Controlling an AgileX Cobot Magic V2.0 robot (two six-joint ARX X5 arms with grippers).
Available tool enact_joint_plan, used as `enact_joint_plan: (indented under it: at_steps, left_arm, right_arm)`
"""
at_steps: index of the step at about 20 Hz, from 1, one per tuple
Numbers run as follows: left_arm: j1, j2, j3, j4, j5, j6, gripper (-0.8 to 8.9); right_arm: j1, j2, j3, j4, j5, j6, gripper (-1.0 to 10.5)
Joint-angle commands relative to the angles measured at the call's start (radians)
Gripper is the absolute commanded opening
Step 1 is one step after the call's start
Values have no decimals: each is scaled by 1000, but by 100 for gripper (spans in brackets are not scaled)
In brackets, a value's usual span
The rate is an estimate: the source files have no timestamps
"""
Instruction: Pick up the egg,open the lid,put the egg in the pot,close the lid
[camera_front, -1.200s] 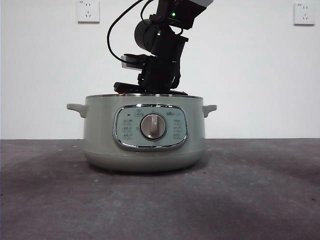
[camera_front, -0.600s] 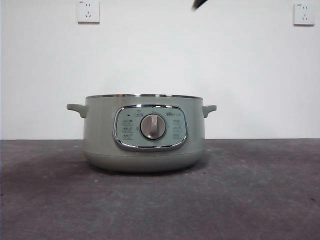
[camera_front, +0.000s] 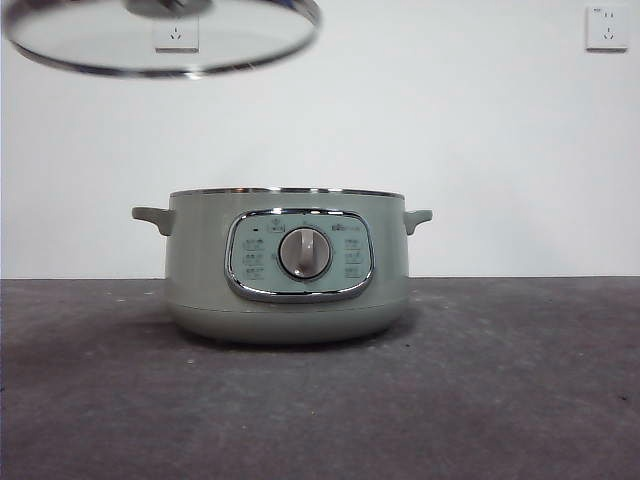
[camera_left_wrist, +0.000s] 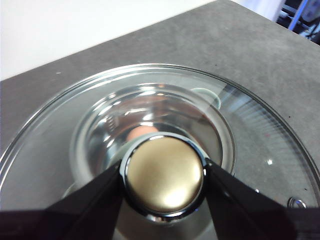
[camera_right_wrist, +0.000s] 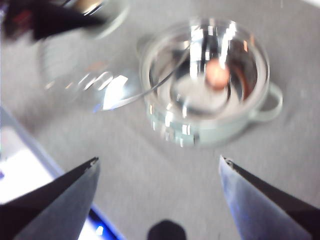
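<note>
Half a second ago only a dark arm tip showed above the pot, and now the lid (camera_front: 160, 38) has come into the front view, hanging high in the air above and to one side of the pot; it tilts a little, and its chrome rim shines.

Biggest thing first: the table (camera_front: 520, 400) is dark grey, and the pot (camera_front: 287, 265) stands on it near the middle, open on top, with its dial facing the front edge; the lid does not touch it.

Next, the left gripper (camera_left_wrist: 164, 181) has its two black jaws clamped on the lid's round knob (camera_left_wrist: 164, 181), one on each side; the right gripper (camera_right_wrist: 159, 162) hangs high over the table with its jaws wide apart, holding nothing.

Smallest thing last: the egg (camera_right_wrist: 218, 75) lies inside the pot, on its shiny bottom.
</note>
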Motion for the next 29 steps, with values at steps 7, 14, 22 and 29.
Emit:
enact_joint_plan:
  at_steps: [7,14,22,29]
  left_arm:
    - [-51,274,189,124,-4,38,-8]
    - [-56,460,302,98,-28,38,-8]
    - [-89,570,302,132,-75,38,-8]
    - [-87,594,301,102,-123,38,-8]
  right_arm:
    - [2,-366,-547,112,0,102,409]
    - [2,-564,-769,128,103,179,409]
    - [2,-617,-775,113,129,200,409]
    - [2,-617,-775,92,135,200,409]
